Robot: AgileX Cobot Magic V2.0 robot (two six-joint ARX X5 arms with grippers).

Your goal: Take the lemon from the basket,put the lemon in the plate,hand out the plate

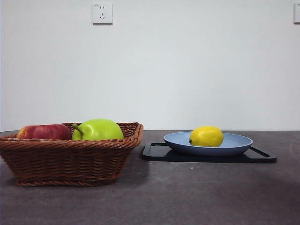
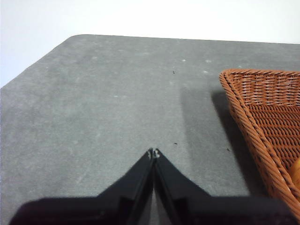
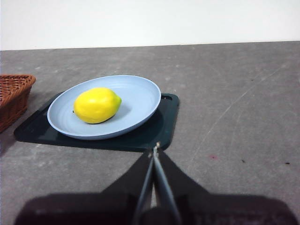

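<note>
While both arms hang back from the fruit, I see the lemon point(image 1: 206, 136) lying in the plate point(image 1: 239, 143), which sits on a flat black tray point(image 1: 262, 157) on the desk point(image 1: 187, 197). Beside the tray stands the basket point(image 1: 70, 161), holding a red apple point(image 1: 44, 132) and a green pear-like fruit point(image 1: 98, 130). My left gripper point(image 2: 153, 153) has its fingers pressed together over bare desk near the basket's rim (nothing held). My right gripper point(image 3: 156, 148) has its fingers closed too, just short of the tray's edge, empty.
</note>
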